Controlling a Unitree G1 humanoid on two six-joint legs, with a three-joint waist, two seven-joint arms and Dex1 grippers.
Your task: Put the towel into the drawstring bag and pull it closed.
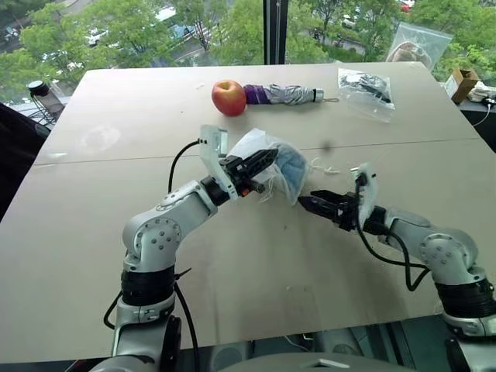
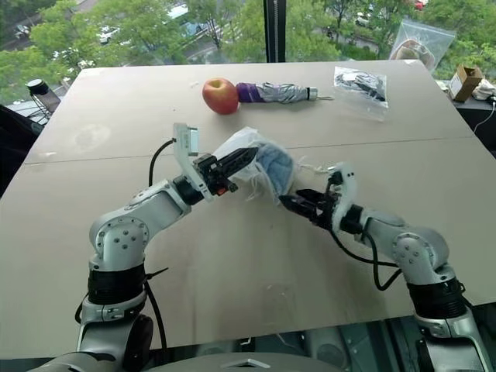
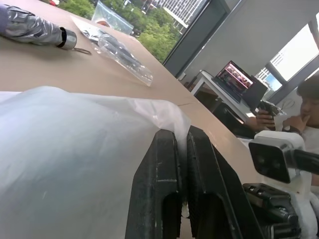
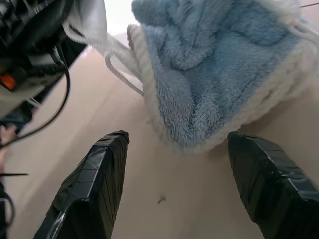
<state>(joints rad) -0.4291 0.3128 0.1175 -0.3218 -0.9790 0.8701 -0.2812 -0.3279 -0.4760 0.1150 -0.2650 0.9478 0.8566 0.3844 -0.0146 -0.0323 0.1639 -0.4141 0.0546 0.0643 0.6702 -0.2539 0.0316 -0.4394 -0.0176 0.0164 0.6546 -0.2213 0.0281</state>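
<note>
Towel (image 4: 209, 74) sits mostly inside the bag (image 1: 260, 151), which the left gripper (image 1: 260, 163) pinches by its fabric above the worktop (image 1: 256, 263); the right gripper (image 1: 310, 203), fingers spread, should push the blue edge deeper before cinching.

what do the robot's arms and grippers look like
Both arms are silver-grey metal with rounded joint housings and black bands near the shoulders, with black cables looping along them. The left gripper and right gripper each have two black fingers and a white wrist camera block.
</note>
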